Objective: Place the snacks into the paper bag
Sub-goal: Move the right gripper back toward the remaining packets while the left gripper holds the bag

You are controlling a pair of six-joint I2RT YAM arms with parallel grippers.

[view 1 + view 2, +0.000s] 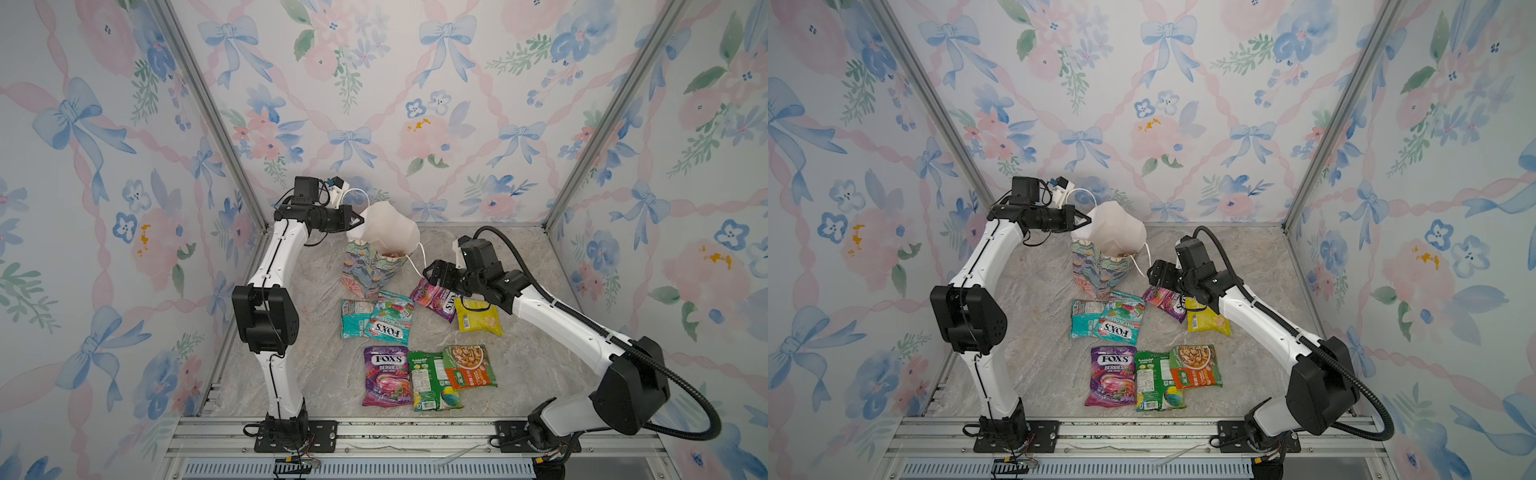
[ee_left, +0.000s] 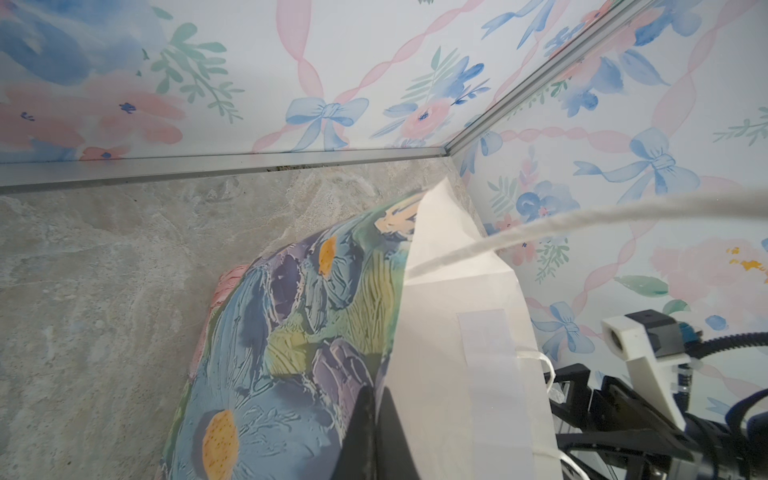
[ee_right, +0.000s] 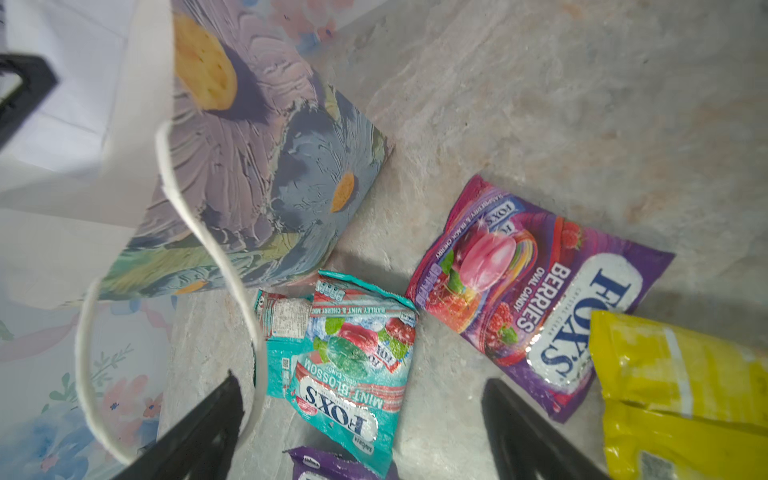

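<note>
The floral paper bag (image 1: 365, 270) (image 1: 1096, 270) stands at the back of the table, its white mouth pulled open. My left gripper (image 1: 356, 219) (image 2: 376, 395) is shut on the bag's left rim. An orange packet (image 1: 390, 253) shows inside. My right gripper (image 1: 430, 272) (image 3: 361, 386) hangs open and empty beside the bag's cord handle (image 3: 232, 266), above a purple FOX'S packet (image 1: 434, 297) (image 3: 536, 316). On the table lie two overlapping teal packets (image 1: 388, 320) (image 3: 353, 365), a yellow pouch (image 1: 478, 318), another purple FOX'S packet (image 1: 386, 376), a green pouch (image 1: 432, 380) and an orange-green pouch (image 1: 469, 365).
Flowered walls with aluminium corner posts (image 1: 216, 124) close in the marble table (image 1: 316, 374) on three sides. A metal rail (image 1: 415, 432) carrying both arm bases runs along the front edge.
</note>
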